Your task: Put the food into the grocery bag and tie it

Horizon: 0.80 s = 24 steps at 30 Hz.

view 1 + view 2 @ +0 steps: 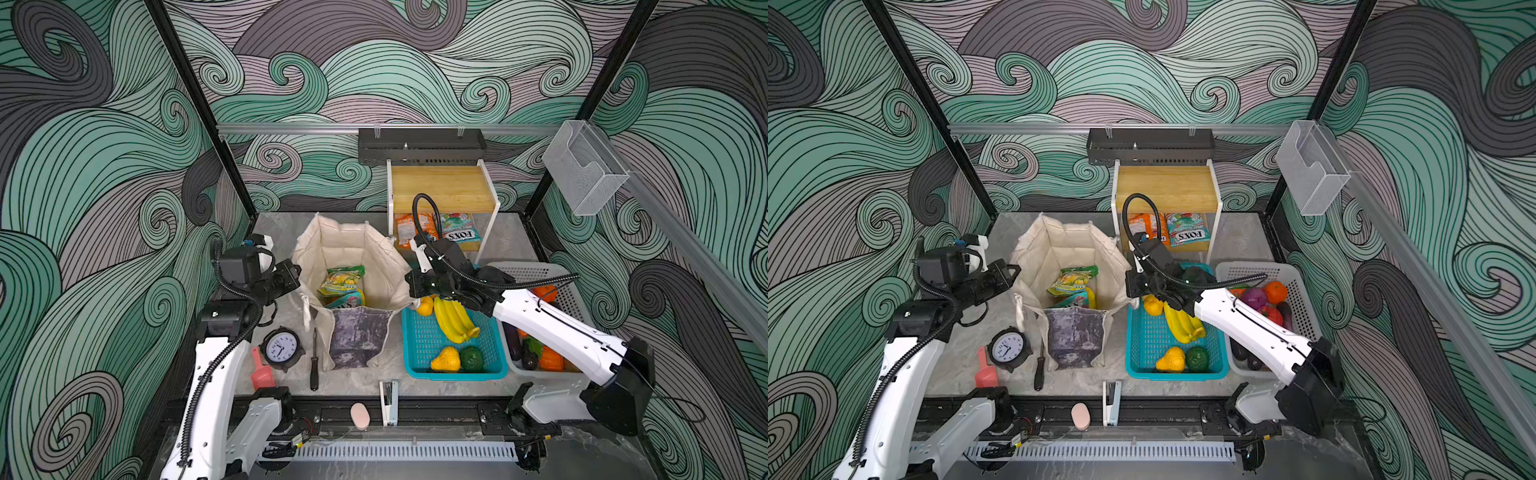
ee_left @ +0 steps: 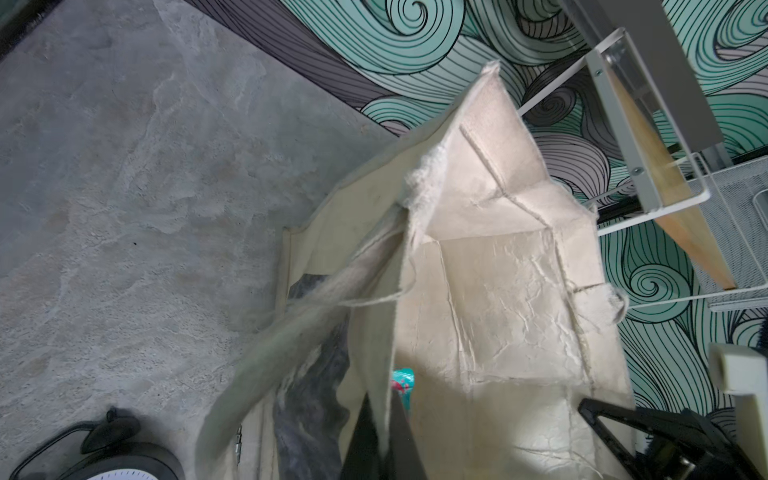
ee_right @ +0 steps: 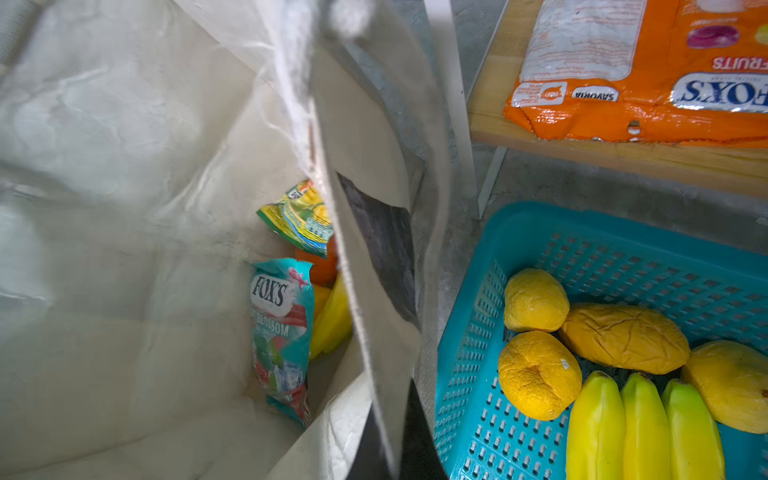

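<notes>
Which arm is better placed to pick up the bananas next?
Right. The right arm has its jaws at the grocery bag's right rim, directly beside the teal basket holding the bananas; the left arm is across the bag. The right jaws are shut on that rim, so they must release first.

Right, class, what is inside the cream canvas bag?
Inside the bag: a yellow-green sweet packet, a teal packet, an orange and yellow fruit. The packets and the bag's near wall cover whatever lies beneath them.
</notes>
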Each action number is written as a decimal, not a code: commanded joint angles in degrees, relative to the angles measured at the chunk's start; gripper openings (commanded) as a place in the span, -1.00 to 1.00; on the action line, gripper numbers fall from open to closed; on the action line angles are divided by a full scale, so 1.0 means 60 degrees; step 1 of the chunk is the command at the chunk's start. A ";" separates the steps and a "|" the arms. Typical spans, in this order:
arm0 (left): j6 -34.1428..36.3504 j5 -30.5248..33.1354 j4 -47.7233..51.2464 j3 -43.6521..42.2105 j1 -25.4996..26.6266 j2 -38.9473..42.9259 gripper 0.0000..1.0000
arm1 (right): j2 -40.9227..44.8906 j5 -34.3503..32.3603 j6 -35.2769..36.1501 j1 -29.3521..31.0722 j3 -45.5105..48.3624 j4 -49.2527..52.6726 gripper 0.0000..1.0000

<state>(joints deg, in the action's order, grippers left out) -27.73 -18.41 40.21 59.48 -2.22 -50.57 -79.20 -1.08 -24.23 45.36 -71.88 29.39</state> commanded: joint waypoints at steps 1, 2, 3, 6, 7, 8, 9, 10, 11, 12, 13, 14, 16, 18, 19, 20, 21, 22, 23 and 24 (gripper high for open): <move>-0.0023 -0.0387 -0.0779 -0.0326 -0.0070 -0.0056 -1.00 | 0.0021 -0.0170 0.0128 -0.0089 -0.0288 -0.0166 -1.00; -0.0006 -0.0377 -0.0797 -0.0406 -0.0070 -0.0058 -1.00 | -0.0051 -0.0089 0.0102 -0.0081 -0.0310 -0.0172 -1.00; 0.0037 -0.0312 -0.0798 -0.0470 -0.0070 -0.0041 -1.00 | -0.0093 -0.0041 0.0084 -0.0075 -0.0310 -0.0266 -1.00; 0.0169 0.0023 -0.0728 -0.0342 -0.0069 -0.0003 -1.00 | -0.0327 0.0196 0.0227 -0.0048 -0.1392 0.0086 -1.00; 0.0216 0.0125 -0.0672 -0.0151 -0.0070 -0.0057 -1.00 | -0.0463 0.0291 0.0335 -0.0007 -0.2066 0.0472 -1.00; 0.0237 0.0200 -0.0603 0.0069 -0.0070 -0.0128 -1.00 | -0.0544 0.0380 0.0413 0.0012 -0.2381 0.0618 -1.00; 0.0273 0.0239 -0.0504 0.0299 -0.0070 -0.0229 -1.00 | -0.0580 0.0279 0.0476 0.0074 -0.2579 0.0706 -1.00; 0.0290 0.0301 -0.0422 0.0482 -0.0070 -0.0309 -1.00 | -0.0611 0.0052 0.0525 0.0113 -0.2624 0.0781 -1.00; 0.0299 0.0315 -0.0406 0.0542 -0.0070 -0.0346 -1.00 | -0.0628 -0.0075 0.0530 0.0115 -0.2612 0.0853 -1.00; 0.0305 0.0308 -0.0467 0.0507 -0.0070 -0.0349 -1.00 | -0.0643 -0.0171 0.0519 0.0115 -0.2529 0.0921 -1.00; 0.0288 0.0287 -0.0539 0.0409 -0.0073 -0.0321 -1.00 | -0.0643 -0.0240 0.0462 0.0115 -0.2389 0.0888 -1.00; 0.0299 0.0286 -0.0569 0.0324 -0.0070 -0.0321 -1.00 | -0.0636 -0.0256 0.0425 0.0115 -0.2238 0.0824 -1.00; 0.0252 0.0154 -0.0674 0.0083 -0.0070 -0.0318 -1.00 | -0.0643 -0.0135 0.0309 0.0115 -0.1961 0.0650 -1.00; 0.0208 0.0039 -0.0784 -0.0089 -0.0070 -0.0303 -1.00 | -0.0643 -0.0021 0.0191 0.0122 -0.1641 0.0430 -1.00; 0.0194 0.0037 -0.0823 -0.0159 -0.0070 -0.0290 -1.00 | -0.0631 -0.0036 0.0119 0.0125 -0.1501 0.0354 -1.00; 0.0179 0.0043 -0.0866 -0.0219 -0.0070 -0.0258 -1.00 | -0.0615 -0.0052 0.0087 0.0115 -0.1376 0.0317 -1.00; 0.0176 0.0026 -0.0885 -0.0271 -0.0070 -0.0248 -1.00 | -0.0597 -0.0108 0.0039 0.0115 -0.1241 0.0275 -1.00; 0.0210 -0.0005 -0.0847 -0.0285 -0.0069 -0.0260 -1.00 | -0.0592 -0.0160 0.0011 0.0116 -0.1120 0.0238 -1.00; 0.0246 -0.0063 -0.0856 -0.0299 -0.0070 -0.0272 -1.00 | -0.0585 -0.0160 0.0001 0.0115 -0.1056 0.0222 -1.00; 0.0292 -0.0142 -0.0867 -0.0352 -0.0070 -0.0283 -1.00 | -0.0584 -0.0171 0.0003 0.0119 -0.1000 0.0196 -1.00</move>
<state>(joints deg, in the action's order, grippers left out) -26.96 -18.28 37.71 57.63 -2.20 -52.75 -83.59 -1.13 -23.24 46.04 -78.63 32.67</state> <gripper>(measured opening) 0.048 0.052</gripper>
